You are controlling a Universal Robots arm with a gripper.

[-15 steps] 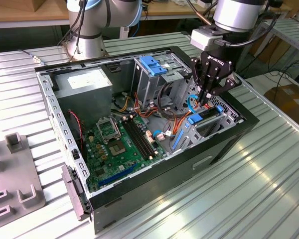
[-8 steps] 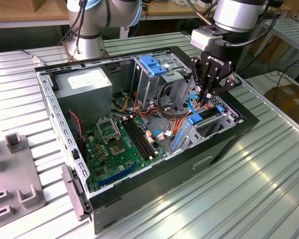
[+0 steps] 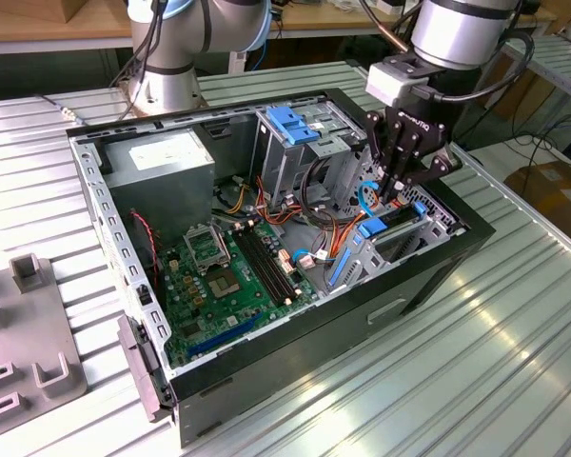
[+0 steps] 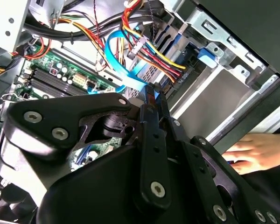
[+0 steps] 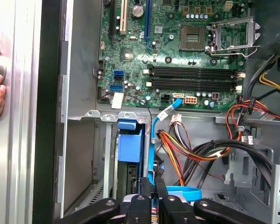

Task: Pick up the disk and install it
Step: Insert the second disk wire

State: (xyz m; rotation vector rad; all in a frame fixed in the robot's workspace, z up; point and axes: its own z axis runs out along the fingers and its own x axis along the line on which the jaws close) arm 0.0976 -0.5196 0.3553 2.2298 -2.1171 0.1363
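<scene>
Hovering inside the open computer case (image 3: 438,276), pincer (image 3: 392,190) narrowed to a slit, most likely gripping something, just above the disk (image 5: 130,145) seated in its bay, motherboard (image 3: 233,276) nearby.

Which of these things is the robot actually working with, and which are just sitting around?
In the job: gripper, disk in its blue carrier, open computer case.

Just there: motherboard, power supply, upright cage with blue top, grey fixture, a person's hand.
</scene>
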